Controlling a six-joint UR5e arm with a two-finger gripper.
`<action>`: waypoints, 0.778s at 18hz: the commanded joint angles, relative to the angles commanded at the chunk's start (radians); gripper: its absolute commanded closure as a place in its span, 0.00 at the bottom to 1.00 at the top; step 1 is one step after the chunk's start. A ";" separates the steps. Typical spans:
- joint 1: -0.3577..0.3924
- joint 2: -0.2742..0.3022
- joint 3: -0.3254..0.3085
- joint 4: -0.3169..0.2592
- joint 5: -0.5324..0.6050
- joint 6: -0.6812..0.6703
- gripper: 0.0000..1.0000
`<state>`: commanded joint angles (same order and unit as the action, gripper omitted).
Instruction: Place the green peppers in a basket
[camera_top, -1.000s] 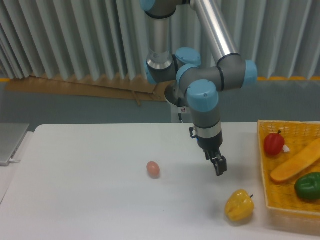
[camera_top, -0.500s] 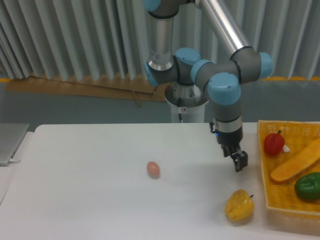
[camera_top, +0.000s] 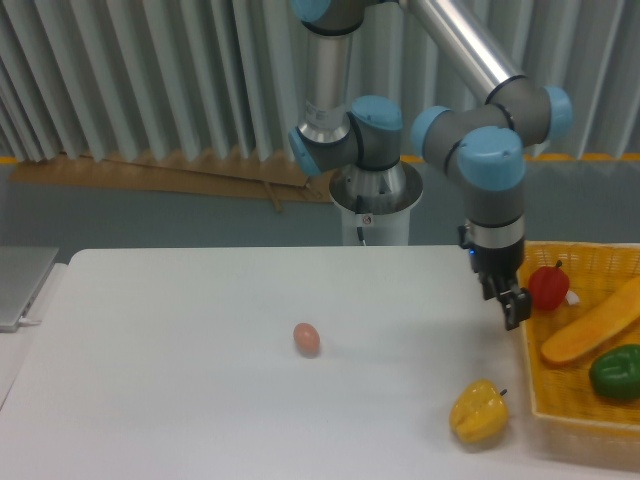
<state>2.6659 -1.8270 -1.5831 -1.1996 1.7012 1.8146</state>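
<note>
The basket (camera_top: 527, 330) sits at the right edge of the white tabletop (camera_top: 180, 380), partly cut off by the frame; it is a shallow yellow-orange wicker tray with low sides. Inside it lie three things: the green pepper (camera_top: 616, 372) near the front right, glossy and dark, resting on the basket floor; a long orange vegetable (camera_top: 588, 325) lying on a diagonal across the middle, just behind the green pepper and perhaps touching it; a red pepper (camera_top: 548, 287) with a dark stem towards the back left corner, with a small white thing beside it that is too small to identify.

The end effector (camera_top: 514, 310) hangs from the arm just at the basket's left rim, beside the red pepper, pointing down and slightly tilted; it carries nothing; its fingers look close together, but whether they are fully closed I cannot tell from this angle.

Outside the basket, a yellow pepper (camera_top: 479, 411) rests on the tabletop just left of the basket's front corner; a small brownish egg (camera_top: 307, 338) lies well apart near the middle of the tabletop.
</note>
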 joint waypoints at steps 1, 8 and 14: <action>0.011 0.000 0.000 0.000 0.000 0.015 0.27; 0.133 -0.002 0.003 0.002 -0.043 0.198 0.25; 0.183 -0.018 0.014 0.005 -0.061 0.261 0.26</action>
<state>2.8486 -1.8453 -1.5693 -1.1950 1.6398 2.0754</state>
